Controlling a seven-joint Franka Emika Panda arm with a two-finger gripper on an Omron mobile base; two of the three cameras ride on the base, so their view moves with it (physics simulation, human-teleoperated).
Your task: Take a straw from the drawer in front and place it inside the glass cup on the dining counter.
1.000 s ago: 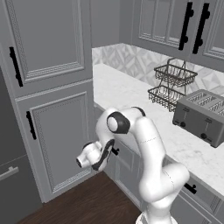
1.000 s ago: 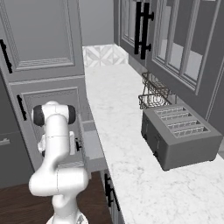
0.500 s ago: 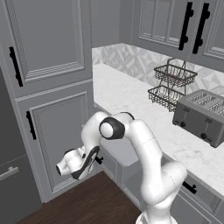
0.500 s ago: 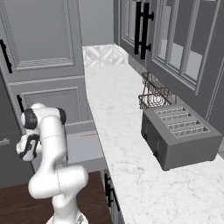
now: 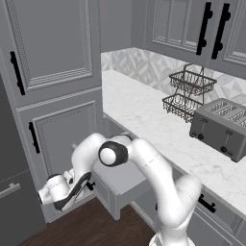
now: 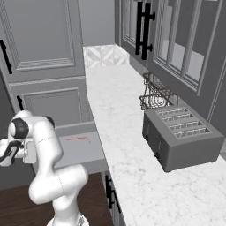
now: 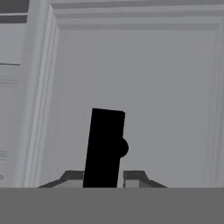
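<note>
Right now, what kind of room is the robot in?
It looks like a kitchen. There's a toaster on a white marble counter, a wire basket rack beside it, and grey cabinet doors all around.

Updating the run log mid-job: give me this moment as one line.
drawer: open | straw: lying in drawer, untouched | gripper: at drawer's black bar handle, handle between fingertips, grip unclear | next: likely pull drawer further open

Arm folded low, hand [image 5: 47, 194] leftward
</note>
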